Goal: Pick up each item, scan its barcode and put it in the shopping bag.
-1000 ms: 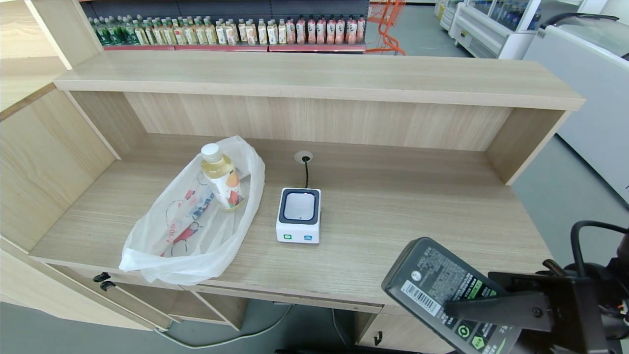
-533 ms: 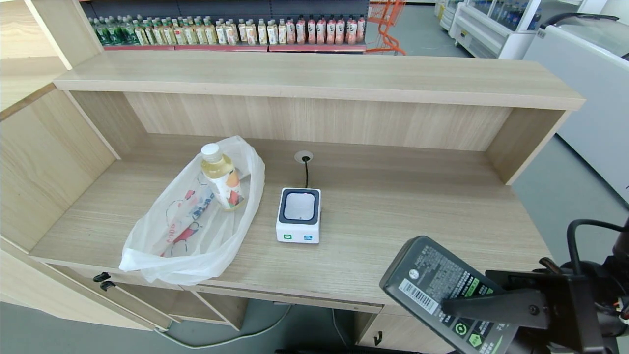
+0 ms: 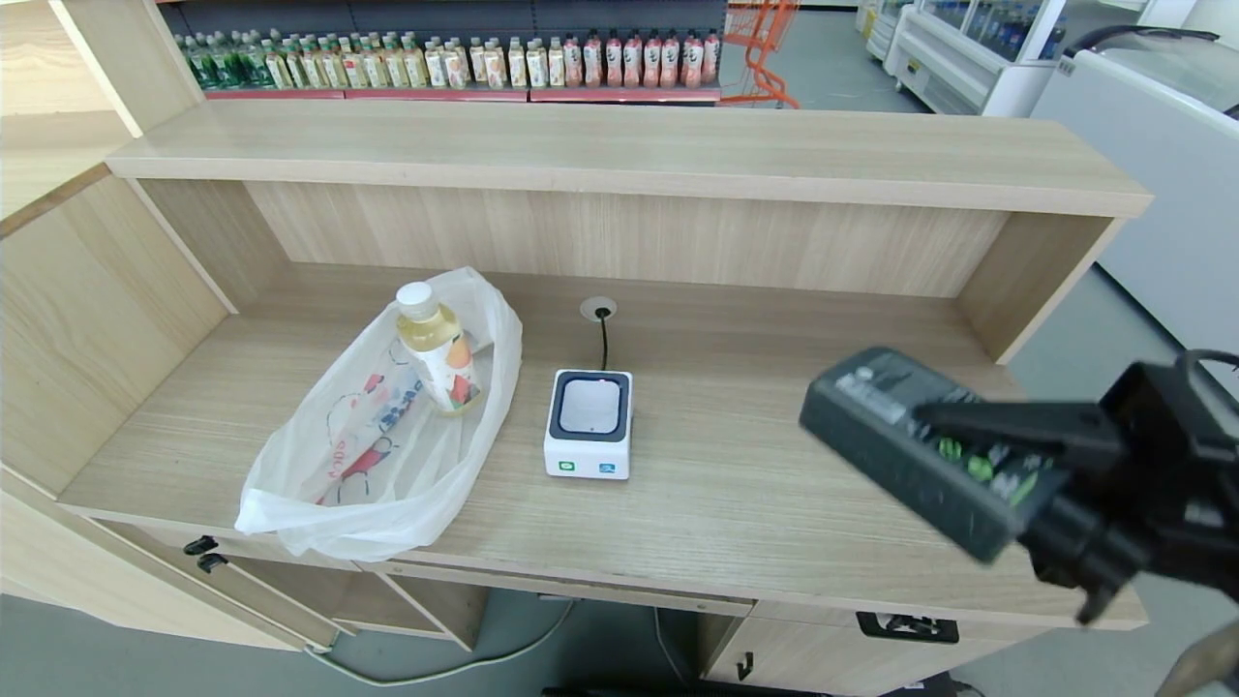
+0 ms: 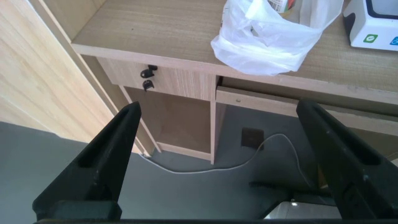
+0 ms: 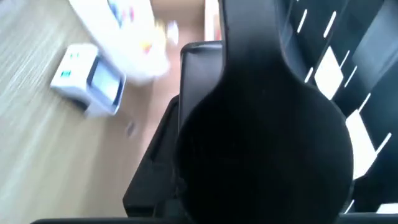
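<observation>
Well right of the white box-shaped barcode scanner, the right gripper clamps a black rectangular plastic pack above the pale wooden counter. Left of the scanner lies a translucent white shopping bag holding an upright bottle. The left gripper, fingers apart, hangs lower, left of the scanner.

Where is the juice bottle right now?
In the head view, the juice bottle sits inside the white shopping bag on the left side of the wooden counter, just left of the barcode scanner.
</observation>
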### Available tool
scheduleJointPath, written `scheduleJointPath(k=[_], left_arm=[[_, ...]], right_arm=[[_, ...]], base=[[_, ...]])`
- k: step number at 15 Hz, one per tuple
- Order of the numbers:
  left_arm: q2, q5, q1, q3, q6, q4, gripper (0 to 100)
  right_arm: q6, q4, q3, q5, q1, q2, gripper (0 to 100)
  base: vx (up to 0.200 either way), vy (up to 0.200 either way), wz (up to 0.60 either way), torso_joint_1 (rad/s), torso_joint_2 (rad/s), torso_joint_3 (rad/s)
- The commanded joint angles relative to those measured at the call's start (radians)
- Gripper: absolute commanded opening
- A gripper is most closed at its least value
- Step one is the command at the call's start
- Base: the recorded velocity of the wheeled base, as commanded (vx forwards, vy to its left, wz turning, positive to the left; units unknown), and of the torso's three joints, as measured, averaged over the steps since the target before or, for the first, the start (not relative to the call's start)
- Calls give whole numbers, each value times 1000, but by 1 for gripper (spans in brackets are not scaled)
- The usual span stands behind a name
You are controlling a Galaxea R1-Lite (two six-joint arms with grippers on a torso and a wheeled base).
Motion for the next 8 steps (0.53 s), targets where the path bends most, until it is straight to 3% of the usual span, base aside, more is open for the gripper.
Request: scheduleJointPath(k=[1, 3, 4, 5, 7, 8], left_arm=[[0, 1, 0, 0, 0, 0, 100], [0, 1, 0, 0, 0, 0, 100], [0, 1, 0, 0, 0, 0, 100], [0, 1, 0, 0, 0, 0, 100], [0, 1, 0, 0, 0, 0, 100], [0, 1, 0, 0, 0, 0, 100]], right_arm=[[495, -12, -11, -367, -133, -146, 0], [586, 6, 55, -291, -238, -218, 0], [753, 17, 44, -199, -284, -220, 0], [909, 21, 34, -226, -281, -212, 0], [1236, 136, -51, -426, -203, -148, 0], [1459, 268, -138, -588, -70, -112, 0]], base=[[0, 0, 0, 0, 0, 0], [0, 0, 0, 0, 0, 0], [0, 0, 0, 0, 0, 0], [0, 0, 0, 0, 0, 0], [0, 0, 0, 0, 0, 0], [0, 0, 0, 0, 0, 0]])
